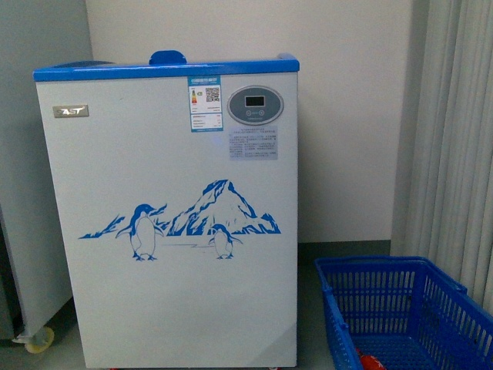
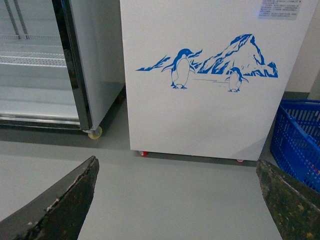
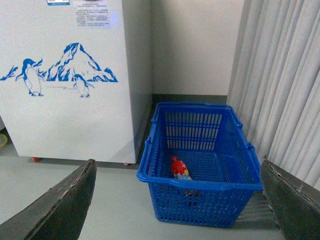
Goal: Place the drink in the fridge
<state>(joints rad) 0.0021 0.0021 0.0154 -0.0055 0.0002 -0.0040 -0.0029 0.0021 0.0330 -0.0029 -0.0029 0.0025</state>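
Lying in the blue slatted basket [image 3: 200, 200], the drink [image 3: 179, 167] rests low against the basket's near wall. Its long axis runs from front to back of the basket: the red cap points towards the room's back wall, and the amber-brown end shows through the slats of the near wall. In the front view only a red scrap of it [image 1: 370, 361] shows at the basket's bottom. The basket stands on the floor just beside the fridge [image 1: 177, 231], on its right. A grey cabinet [image 2: 95, 60] on castors stands on the fridge's other side. The left arm's jaws are spread wide with nothing between them, dark fingers [image 2: 70, 205] above bare floor. The right arm's jaws are likewise wide apart and empty, their fingers [image 3: 65, 205] short of the basket.
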